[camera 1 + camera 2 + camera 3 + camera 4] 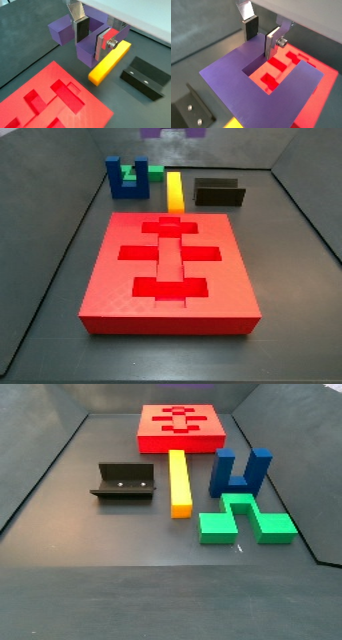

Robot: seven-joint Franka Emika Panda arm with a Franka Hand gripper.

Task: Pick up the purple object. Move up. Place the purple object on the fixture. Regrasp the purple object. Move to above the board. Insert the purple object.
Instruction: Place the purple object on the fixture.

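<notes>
Up high now: the gripper (93, 34) carries the purple block (80, 37) well above the yellow bar (110, 62) and fixture (145, 76), fingers closed on one prong. Rigid, light plastic by the look of it, smooth-faced, so it could slip. Best hold is flat across a prong, as here. The red board (57, 102) lies beside the bar.

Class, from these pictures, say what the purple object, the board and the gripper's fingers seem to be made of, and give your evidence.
Purple object, held in the gripper above the floor: probably matte plastic; flat uniform colour, crisp edges.
Board: likely plastic too; even red, faint grainy surface, dull sheen.
Fingers: apparently metal, silver plates with screws; dark pads, perhaps rubber.
</notes>
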